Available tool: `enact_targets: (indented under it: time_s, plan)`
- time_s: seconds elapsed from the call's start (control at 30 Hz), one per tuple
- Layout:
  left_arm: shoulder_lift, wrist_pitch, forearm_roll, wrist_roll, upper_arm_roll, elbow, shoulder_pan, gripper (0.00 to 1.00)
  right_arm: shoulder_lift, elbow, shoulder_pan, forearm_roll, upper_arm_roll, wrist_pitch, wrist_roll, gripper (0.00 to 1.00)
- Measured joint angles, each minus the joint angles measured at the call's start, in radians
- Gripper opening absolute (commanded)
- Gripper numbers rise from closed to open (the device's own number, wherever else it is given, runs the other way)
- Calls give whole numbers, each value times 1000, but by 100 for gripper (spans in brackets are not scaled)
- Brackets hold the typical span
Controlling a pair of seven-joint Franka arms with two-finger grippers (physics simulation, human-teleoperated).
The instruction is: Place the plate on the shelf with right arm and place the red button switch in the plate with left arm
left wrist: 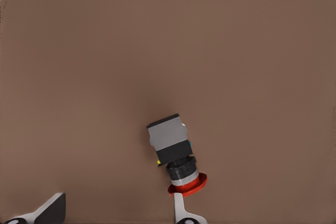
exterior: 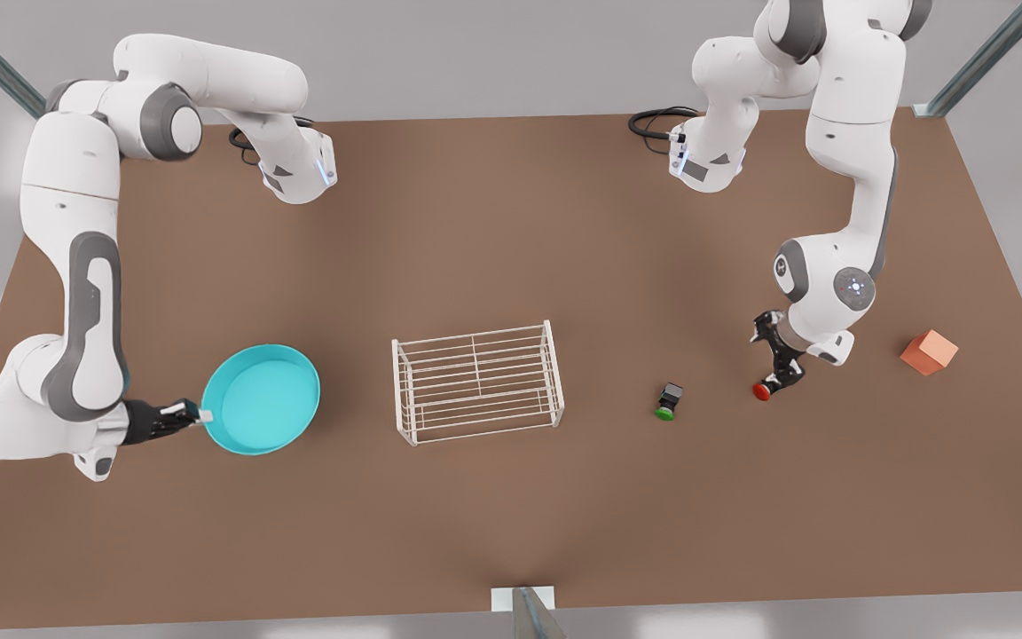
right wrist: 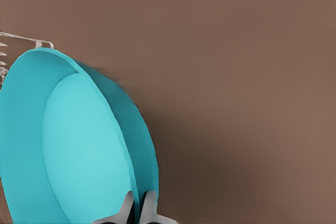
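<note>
The turquoise plate (exterior: 264, 398) (right wrist: 79, 145) is held by its rim, on the front view's left of the white wire shelf (exterior: 475, 382) (right wrist: 23, 39). My right gripper (exterior: 195, 414) (right wrist: 137, 211) is shut on that rim, one finger on each side of it. On the front view's right, the red button switch (exterior: 762, 390) (left wrist: 176, 153) lies on its side on the table. My left gripper (exterior: 775, 371) (left wrist: 115, 214) hovers over it, open; one fingertip (left wrist: 181, 208) is next to the red cap, the other stands well apart.
A green-capped switch (exterior: 668, 401) lies between the shelf and the red one. An orange cube (exterior: 928, 351) sits near the table's edge at the front view's right. The brown table (exterior: 511, 532) is bare toward the near edge.
</note>
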Motion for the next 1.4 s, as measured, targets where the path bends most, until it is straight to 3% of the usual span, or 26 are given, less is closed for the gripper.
enact_targets:
  time_s: [0.37, 0.83, 0.87, 0.9, 0.93, 1.1, 1.2, 1.23, 1.27, 1.4]
  plan:
    - [97, 39, 0, -152, 25, 58, 12, 100, -99, 10, 13, 27, 178, -77, 73, 19]
    - [196, 128, 7, -246, 44, 94, 9, 100, -102, 32, 276, 75, 189, -16, 295, 19]
    - [198, 132, 7, -250, 44, 94, 9, 95, -100, 32, 292, 75, 190, -4, 314, 19]
    - [198, 135, 7, -254, 44, 94, 8, 64, -98, 32, 309, 76, 191, 10, 332, 19]
    - [198, 138, 8, -258, 44, 95, 7, 54, -93, 32, 325, 77, 190, 25, 350, 19]
    - [196, 146, 9, -275, 44, 98, 6, 39, -55, 31, 395, 79, 192, 107, 433, 19]
    - [191, 148, 9, -282, 45, 100, 6, 39, -41, 30, 424, 81, 192, 151, 477, 20]
    - [190, 149, 9, -285, 45, 105, 6, 39, -40, 29, 431, 88, 192, 161, 491, 31]
    - [189, 149, 9, -287, 44, 109, 6, 39, -39, 28, 435, 91, 192, 170, 505, 100]
    - [189, 147, 8, -293, 45, 114, 6, 39, -153, 31, 378, 68, 108, 153, 552, 100]
